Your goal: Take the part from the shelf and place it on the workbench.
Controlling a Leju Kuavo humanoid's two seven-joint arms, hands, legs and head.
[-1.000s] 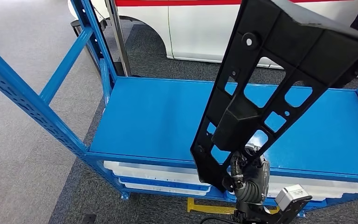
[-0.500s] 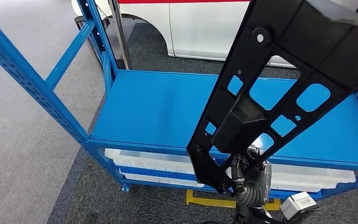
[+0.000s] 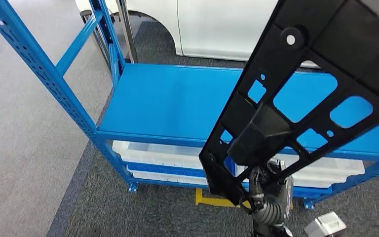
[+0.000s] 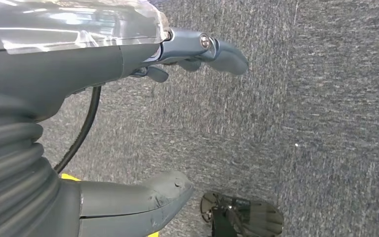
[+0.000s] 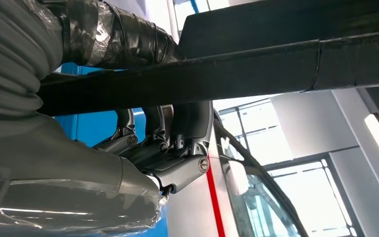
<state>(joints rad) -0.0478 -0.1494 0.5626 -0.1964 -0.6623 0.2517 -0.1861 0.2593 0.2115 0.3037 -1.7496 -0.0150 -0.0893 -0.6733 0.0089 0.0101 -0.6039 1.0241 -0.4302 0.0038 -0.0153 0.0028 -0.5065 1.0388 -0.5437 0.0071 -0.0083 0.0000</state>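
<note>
A long black plastic part [image 3: 296,94] with several cut-out holes is held up close to the head camera, slanting from lower middle to upper right. My right hand [image 3: 269,185] grips its lower end from underneath. In the right wrist view the fingers [image 5: 158,143] wrap around the part's black edge [image 5: 256,69]. My left hand [image 4: 143,128] hangs above grey carpet, thumb and fingers apart, holding nothing. The blue shelf [image 3: 177,106] behind the part has a bare top surface.
The shelf's blue uprights [image 3: 39,69] rise at the left. White trays [image 3: 158,153] sit on its lower levels. A white vehicle body [image 3: 212,29] stands behind the shelf. Grey carpet [image 3: 24,158] spreads to the left. A yellow marker [image 3: 212,200] lies on the floor under the shelf.
The whole view has shifted: the shelf sits farther away and lower levels show more. The black part stays in my right hand and looms larger toward the upper right.
</note>
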